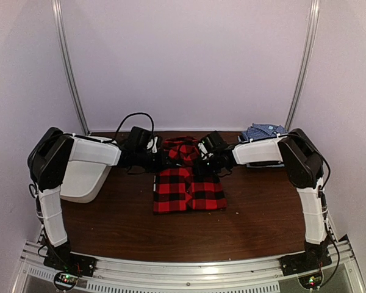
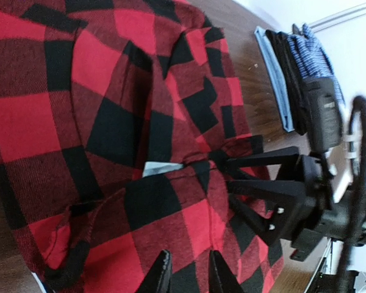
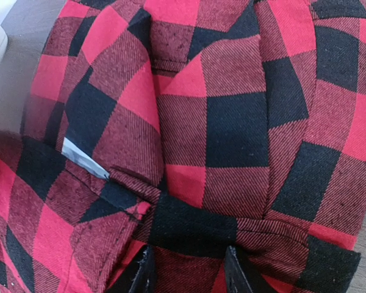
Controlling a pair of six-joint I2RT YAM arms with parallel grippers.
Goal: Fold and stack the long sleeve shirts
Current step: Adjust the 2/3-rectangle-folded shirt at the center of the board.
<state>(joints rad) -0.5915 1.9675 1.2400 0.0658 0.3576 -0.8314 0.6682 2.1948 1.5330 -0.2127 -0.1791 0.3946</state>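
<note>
left fingers (image 2: 160, 278), right fingers (image 3: 141, 274): narrow gaps over plaid shirt (image 1: 189, 186), can't tell if gripping. Long axis near–far, collar toward far edge. At least four shirts; blue check (image 1: 263, 130) at far-right desk corner.

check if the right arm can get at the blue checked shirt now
Probably, but not right away: the blue checked shirt lies uncovered just behind that arm, yet the right fingers look clamped on the plaid shirt.

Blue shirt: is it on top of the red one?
No, the blue shirt sits at the far right, apart from the red shirt.
</note>
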